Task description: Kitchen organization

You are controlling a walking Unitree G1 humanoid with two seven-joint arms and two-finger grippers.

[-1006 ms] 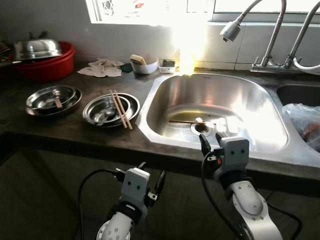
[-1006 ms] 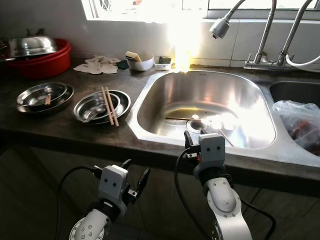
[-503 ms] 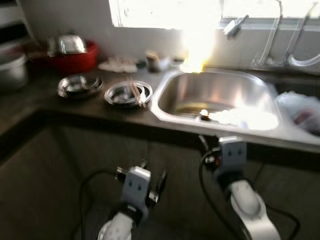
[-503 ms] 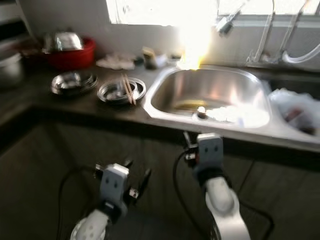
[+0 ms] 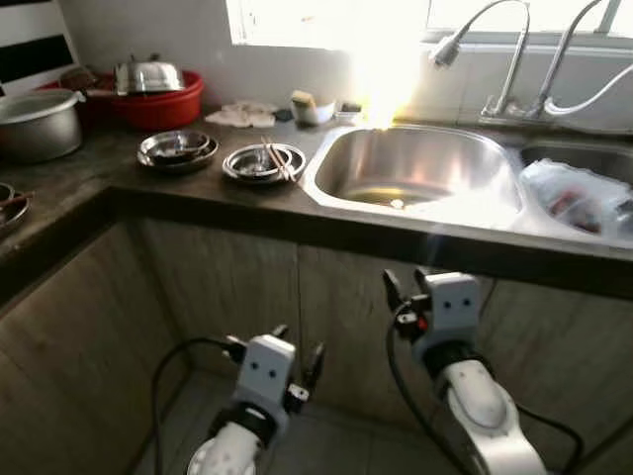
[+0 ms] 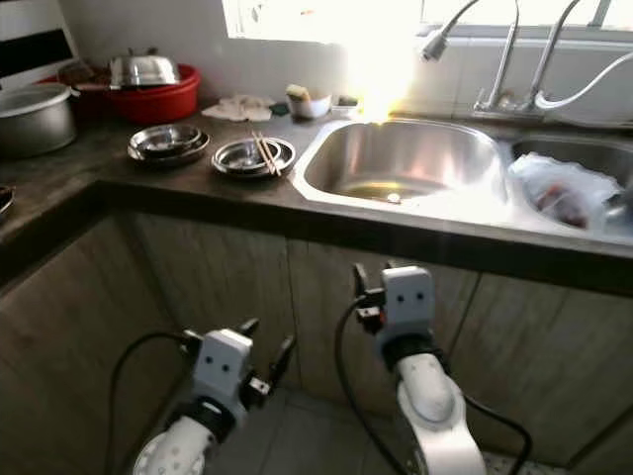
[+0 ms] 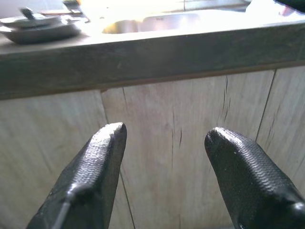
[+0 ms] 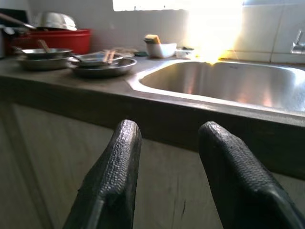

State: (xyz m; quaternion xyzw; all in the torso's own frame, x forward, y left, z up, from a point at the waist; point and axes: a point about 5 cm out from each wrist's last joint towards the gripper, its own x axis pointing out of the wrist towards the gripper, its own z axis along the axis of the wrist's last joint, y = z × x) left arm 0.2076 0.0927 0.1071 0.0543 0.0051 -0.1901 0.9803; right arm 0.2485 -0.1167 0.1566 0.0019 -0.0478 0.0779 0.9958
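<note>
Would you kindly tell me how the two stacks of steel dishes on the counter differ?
The dish stack nearer the sink has chopsticks lying across its top; the stack nearer the red basin has chopsticks resting inside it. The sink-side stack also sits closer to the counter's front edge. Both are shallow, shiny metal dishes, nested.

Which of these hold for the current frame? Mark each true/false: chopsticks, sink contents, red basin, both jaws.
1. A pair of chopsticks lies across the steel dish nearest the sink. True.
2. The left gripper holds a bowl. False: its jaws stand open and empty, facing the wooden cabinet front below the counter.
3. The red basin holds a steel lid. True.
4. The right gripper is inside the sink. False: it is in front of the counter edge, jaws open, holding nothing.
5. A plastic bag sits in the second basin on the robot's right. True.
</note>
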